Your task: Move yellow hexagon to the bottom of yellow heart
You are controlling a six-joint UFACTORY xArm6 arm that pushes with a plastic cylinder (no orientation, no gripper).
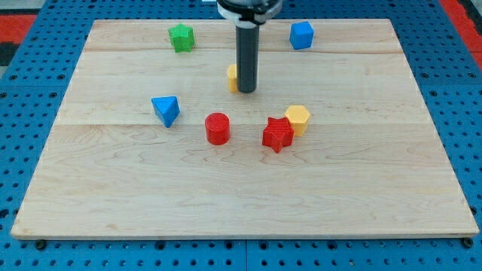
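Note:
The yellow hexagon [298, 119] sits right of the board's centre, touching the red star [277, 134] at its lower left. The yellow heart [233, 77] lies above centre, mostly hidden behind my rod; only its left edge shows. My tip [247, 91] rests on the board right against the yellow heart's right side, up and to the left of the yellow hexagon.
A red cylinder [217, 128] stands left of the red star. A blue triangle [166, 111] lies further left. A green star-like block [181, 38] is at the top left and a blue block [301, 35] at the top right. The wooden board [113, 196] ends on a blue pegboard.

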